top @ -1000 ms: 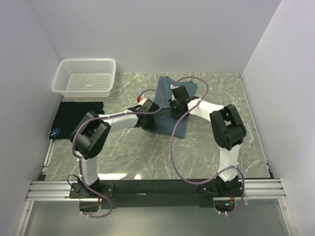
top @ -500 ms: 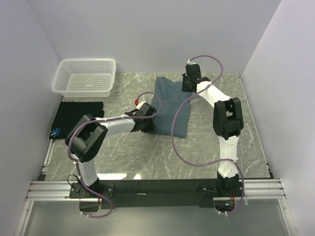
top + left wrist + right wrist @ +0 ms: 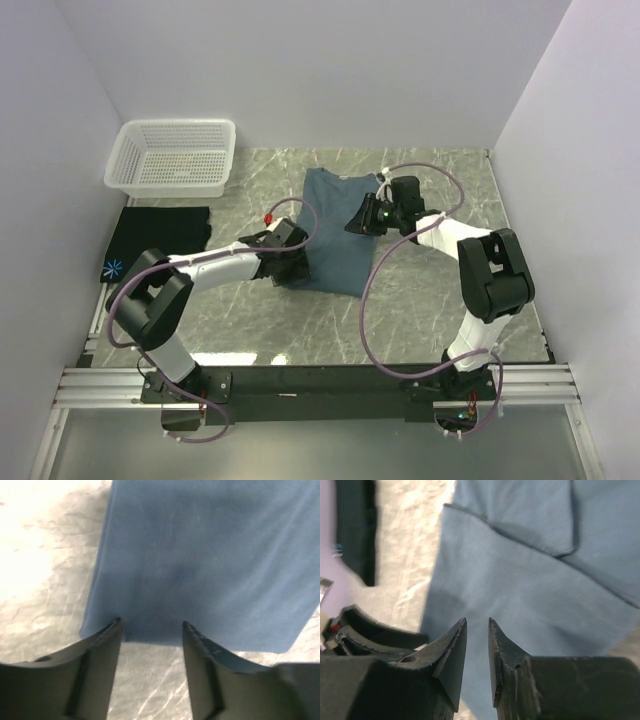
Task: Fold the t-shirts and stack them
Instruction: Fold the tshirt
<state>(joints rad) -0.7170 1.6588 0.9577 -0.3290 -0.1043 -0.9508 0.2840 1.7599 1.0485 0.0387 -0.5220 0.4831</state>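
Marble tabletop [image 3: 420,300] carries all. Blue shirt [image 3: 335,235] at centre, folded, flat. White basket [image 3: 130,165] in far-left corner, lattice floor visible. Black shirt [image 3: 160,240] folded just in front of basket. Left hand [image 3: 151,625] at blue shirt's near edge, fingers wide, gripping nothing. Right hand [image 3: 477,622] over blue shirt, gap narrow, gripping nothing.

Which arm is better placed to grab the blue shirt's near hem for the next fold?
Left, probably. The left gripper has open jaws straddling the slate-blue t-shirt at its near hem; the right gripper hangs over the far half, holding nothing.
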